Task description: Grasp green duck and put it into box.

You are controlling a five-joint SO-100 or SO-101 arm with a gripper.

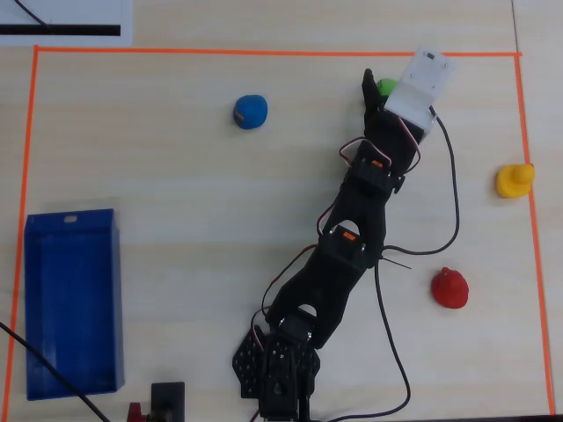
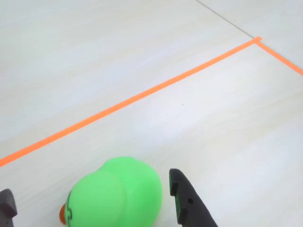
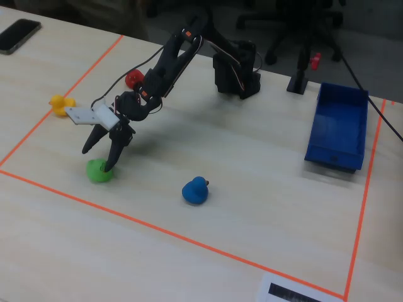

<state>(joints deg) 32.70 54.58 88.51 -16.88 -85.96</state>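
I see the box [image 3: 335, 129] sitting well away from my arm, at the far side of the taped area. My gripper [image 3: 97, 157] hangs spread wide over the green duck [image 2: 115, 194], one finger [image 2: 188, 201] just beside its rounded body in the wrist view, the other at the frame's left edge. The duck lies near the orange tape. I judge it light, smooth and probably squashy, so I'd pinch across the fat middle of the body, not the beak [image 2: 62, 214]
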